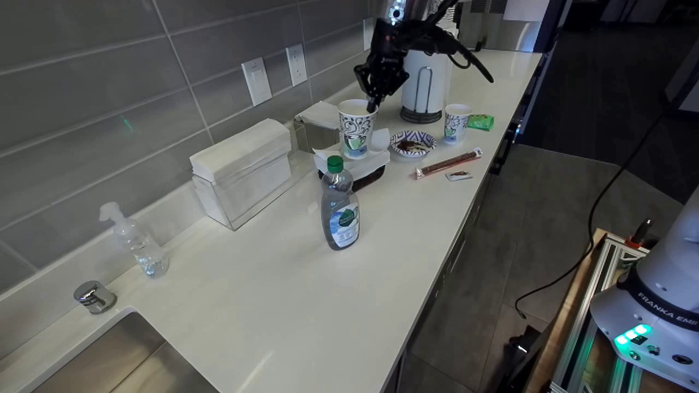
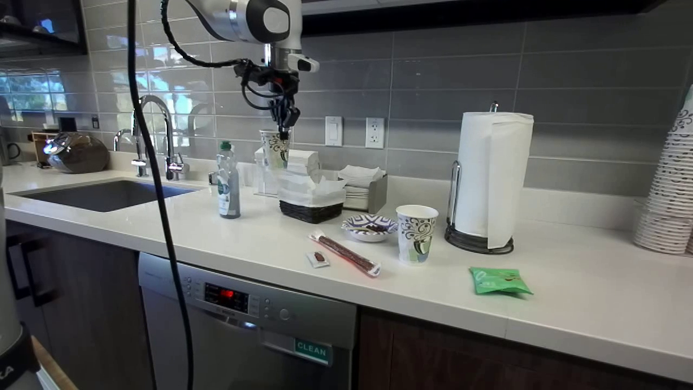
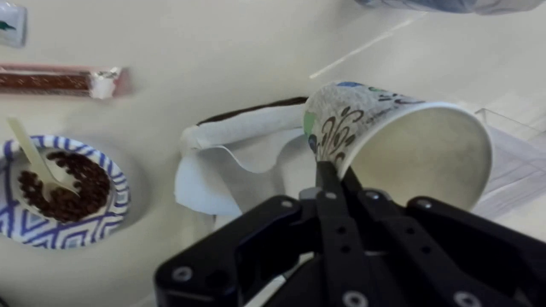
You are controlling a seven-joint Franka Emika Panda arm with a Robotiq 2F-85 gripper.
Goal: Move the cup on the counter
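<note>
A white paper cup with swirls and a teal-green marking (image 1: pixel 357 136) hangs from my gripper (image 1: pixel 372 103). It also shows in an exterior view (image 2: pixel 273 150) and in the wrist view (image 3: pixel 362 113). My gripper (image 3: pixel 335 170) is shut on the cup's rim, one finger inside and one outside. The cup is roughly upright, above or close to a dark basket lined with white paper (image 2: pixel 311 195); I cannot tell whether they touch. A similar cup (image 2: pixel 416 235) stands on the off-white counter (image 2: pixel 584 292), beside the paper towel roll, and also shows in an exterior view (image 1: pixel 456 124).
A soap bottle with a green cap (image 1: pixel 339 204) stands close to the basket. Napkin holders (image 1: pixel 243 174) line the wall. A patterned bowl (image 3: pixel 64 230), a wrapped stick (image 2: pixel 346 252), a green packet (image 2: pixel 499 280) and a paper towel roll (image 2: pixel 487 179) are on the counter. The sink (image 2: pixel 108 195) lies beyond.
</note>
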